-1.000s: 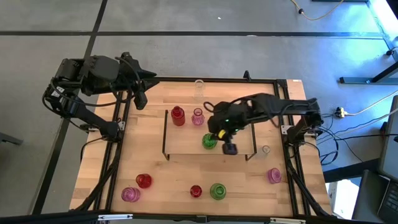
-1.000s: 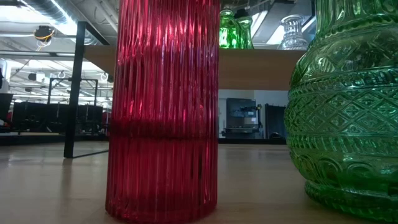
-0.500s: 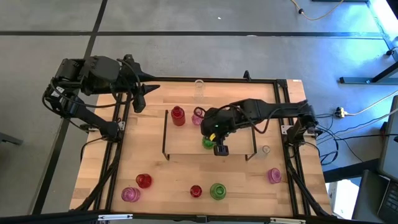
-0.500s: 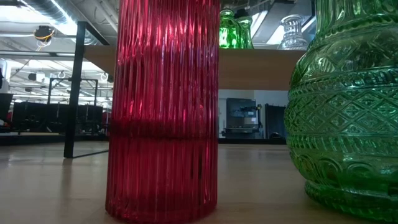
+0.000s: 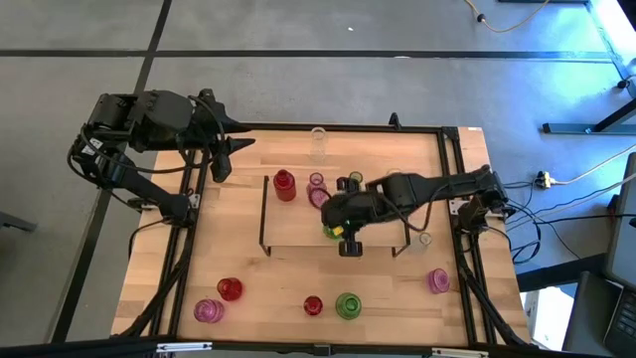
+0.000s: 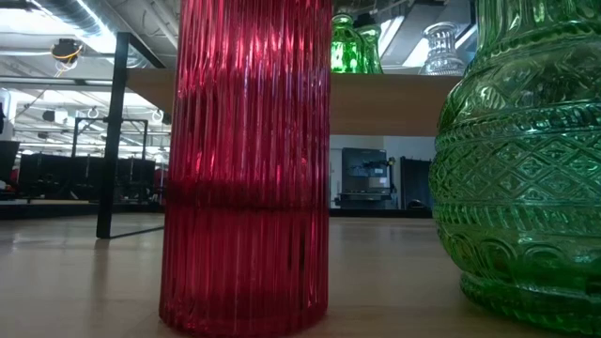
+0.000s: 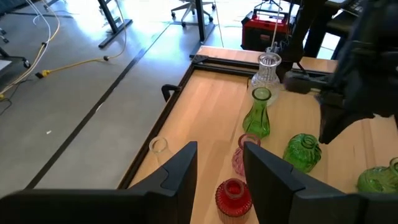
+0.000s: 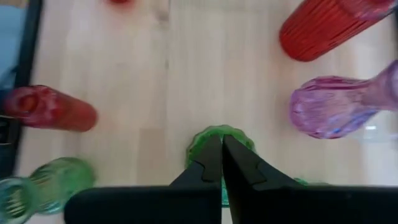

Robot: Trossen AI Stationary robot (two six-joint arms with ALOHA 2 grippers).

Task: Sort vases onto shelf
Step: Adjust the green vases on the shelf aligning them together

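While the right pincer (image 8: 221, 163), its jaws shut together, hangs directly above the round-bellied green glass vase (image 8: 219, 142) standing on the low light-wood shelf with black frame legs (image 5: 288, 224), this step appears to be an adjustment of that placement. Beside the pincer stand a ribbed red glass vase (image 8: 329, 28) and a pink translucent bottle-shaped vase (image 8: 333, 107). Next, the pincer probably must lift clear without tipping the smooth, slippery glass. Half-open and empty, the left pincer (image 5: 224, 149) waits at the wooden desk (image 5: 268, 283) edge.

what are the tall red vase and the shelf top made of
Red vase: seemingly translucent glass, glossy, vertically ribbed; light glows through it. Shelf top: light wood by its pale grain, matte; its thin black legs look like metal.
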